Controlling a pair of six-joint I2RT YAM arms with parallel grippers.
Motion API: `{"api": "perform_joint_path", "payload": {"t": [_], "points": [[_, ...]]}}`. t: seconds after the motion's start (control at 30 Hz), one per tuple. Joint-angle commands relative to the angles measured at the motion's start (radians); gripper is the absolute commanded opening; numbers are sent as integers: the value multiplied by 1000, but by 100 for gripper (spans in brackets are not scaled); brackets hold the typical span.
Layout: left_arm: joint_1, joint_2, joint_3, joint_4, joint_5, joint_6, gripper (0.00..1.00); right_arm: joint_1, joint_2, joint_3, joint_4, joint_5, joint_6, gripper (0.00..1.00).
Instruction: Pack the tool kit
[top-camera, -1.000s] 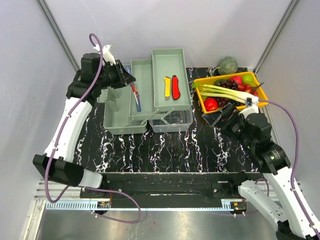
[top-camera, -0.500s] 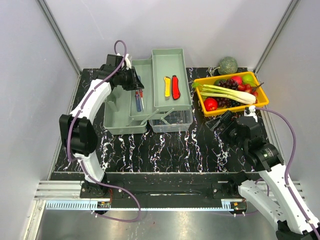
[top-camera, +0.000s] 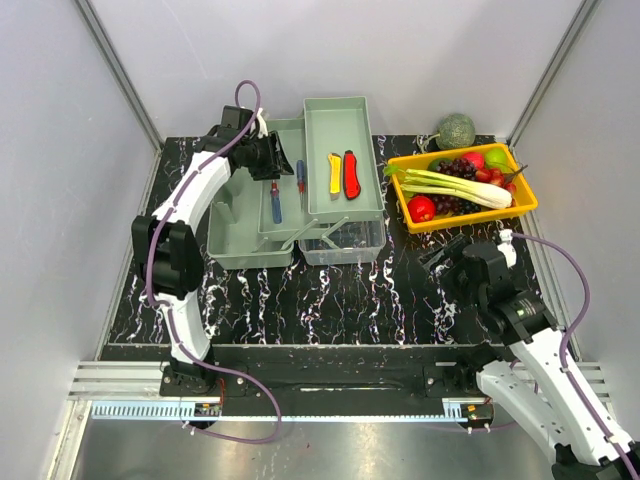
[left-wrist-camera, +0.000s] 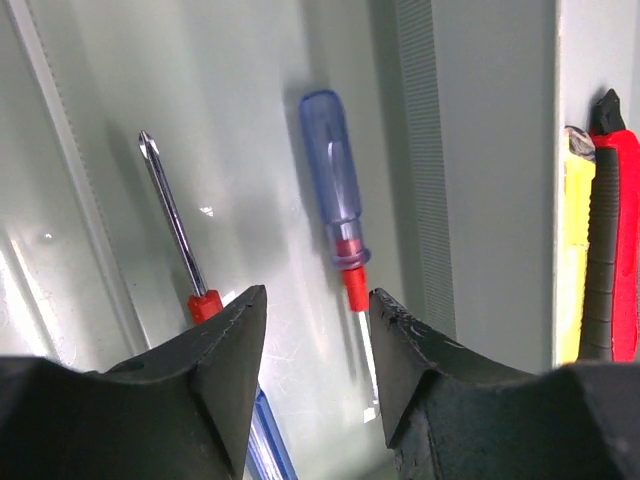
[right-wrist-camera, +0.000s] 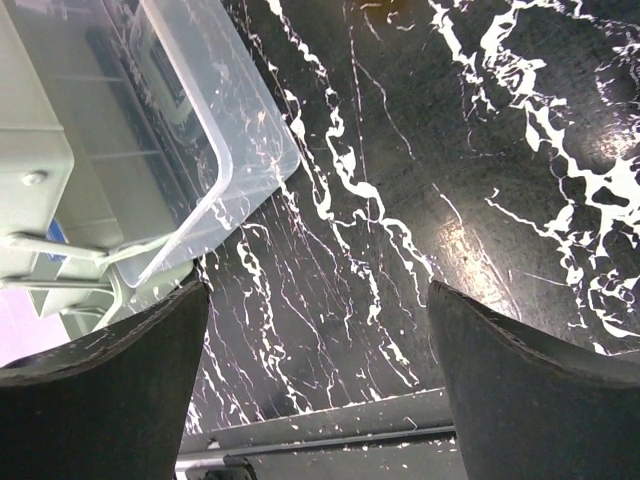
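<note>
Left gripper (left-wrist-camera: 315, 310): my jaws stand apart, empty, over the toolbox (top-camera: 250, 257) by the worktop's (top-camera: 330, 300) rear edge. Screwdrivers (left-wrist-camera: 338, 215) and knives (top-camera: 350, 172) lie in its trays (top-camera: 340, 103); I judge that folding the trays shut remains.

Pale grey-green toolbox (top-camera: 340, 125), black white-veined table (top-camera: 330, 295), yellow knife (top-camera: 334, 175), red knife (top-camera: 351, 172), blue-handled screwdriver (left-wrist-camera: 336, 190), yellow tray (top-camera: 476, 219)

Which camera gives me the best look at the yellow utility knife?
Top external: the yellow utility knife lies whole in the tray beside the red knife. Left wrist catches only a strip at its right edge; right wrist shows none of it.
</note>
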Motion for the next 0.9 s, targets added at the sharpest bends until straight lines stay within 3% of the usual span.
{"api": "perform_joint_path", "payload": {"t": [0.0, 0.2, 0.5, 0.57, 0.77, 0.87], "points": [[-4, -46, 47, 1, -26, 5, 50, 4, -35, -8, -29, 130, 65, 94], [-4, -231, 0, -2, -22, 23, 61, 4, -6, -23, -54, 196, 42, 99], [-4, -576, -330, 112, 27, 94, 78, -59, 190, 36, -48, 411, 100, 100], [-2, -603, -362, 113, 17, 118, 80, -160, 236, 36, 1, 358, 105, 99], [13, -603, -408, 139, 109, 97, 81, -534, 403, -7, 248, 2, 100, 99], [13, -620, -460, 187, 146, 72, 82, -629, 517, 19, 279, -132, 155, 100]]}}
